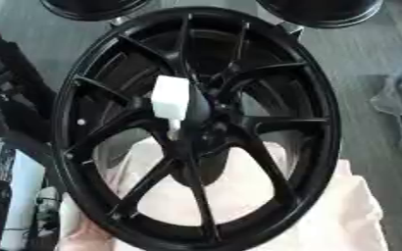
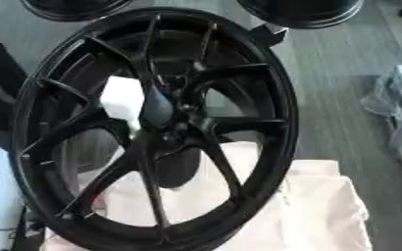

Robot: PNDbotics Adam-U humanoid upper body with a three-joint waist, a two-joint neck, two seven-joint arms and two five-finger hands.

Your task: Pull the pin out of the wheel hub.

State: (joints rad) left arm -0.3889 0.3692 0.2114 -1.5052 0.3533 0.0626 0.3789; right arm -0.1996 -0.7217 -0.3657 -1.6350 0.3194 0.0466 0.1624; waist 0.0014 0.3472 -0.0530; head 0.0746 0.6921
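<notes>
A large black multi-spoke wheel [image 1: 196,122] lies nearly flat and fills both views, its face turned toward me. A white pin [image 1: 170,97] with a blocky head sticks out of the hub [image 1: 206,128] at the centre. Its narrower stem [image 1: 175,126] runs down into the hub among the spokes. In the right eye view the same white pin [image 2: 121,98] sits just left of the dark hub centre [image 2: 159,110]. Only my left hand shows, at the far left edge of the left eye view, and nothing touches the pin.
A pale pink cloth [image 1: 341,215] lies under and behind the wheel's lower part. Two more black rims [image 1: 320,11] stand at the far edge. Dark and silver equipment [image 1: 3,147] crowds the left side. Clear plastic wrapping [image 2: 397,112] lies on the grey floor at the right.
</notes>
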